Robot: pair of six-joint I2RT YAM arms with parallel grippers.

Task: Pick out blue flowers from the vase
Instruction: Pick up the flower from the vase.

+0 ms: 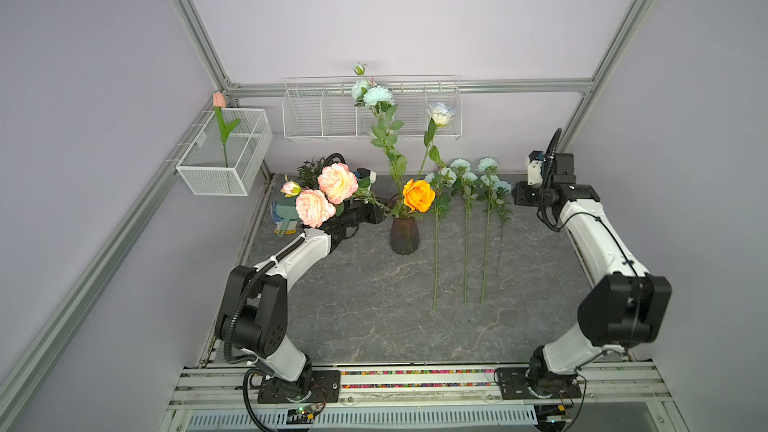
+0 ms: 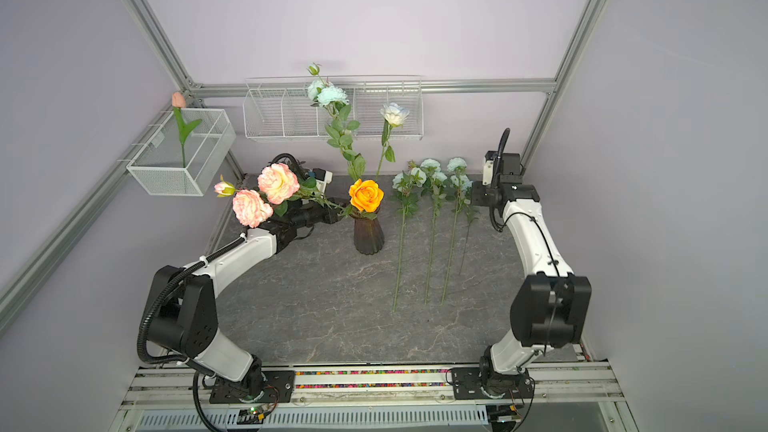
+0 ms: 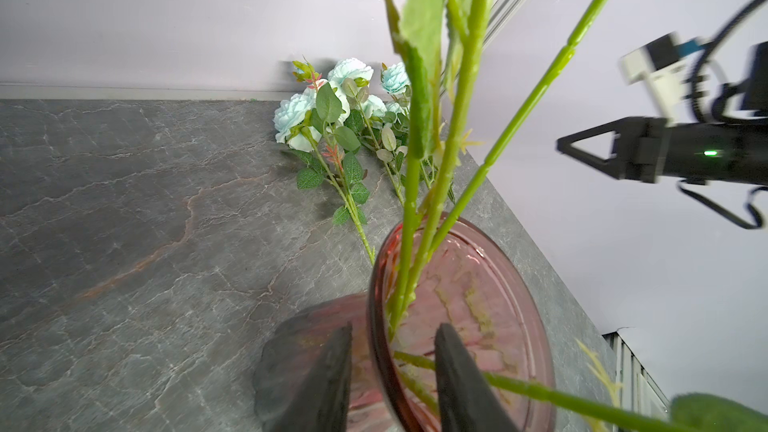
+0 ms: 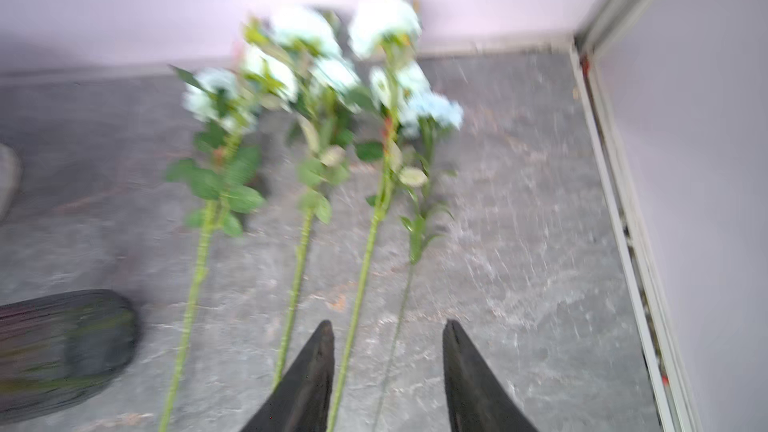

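Observation:
The dark ribbed vase [image 1: 404,236] [image 2: 368,236] stands mid-table with its rim [image 3: 536,326] pinched by my left gripper [image 3: 395,328] [image 1: 379,214], one finger inside and one outside. It still holds a tall blue flower stem [image 1: 376,95] [image 2: 331,95], a pale white-blue rose [image 1: 440,113], an orange rose [image 1: 417,195] and pink peonies [image 1: 336,182]. Several blue flowers [image 1: 465,243] [image 2: 432,243] [image 4: 299,222] [image 3: 328,110] lie side by side on the table right of the vase. Above their far-right blooms my right gripper [image 4: 388,324] [image 1: 516,194] hangs open and holds nothing.
A white wire shelf [image 1: 324,118] hangs on the back wall. A mesh basket [image 1: 232,151] with a pink tulip [image 1: 219,99] hangs on the left wall. A small green plant [image 1: 311,172] and a blue-green item [image 1: 284,211] sit behind my left arm.

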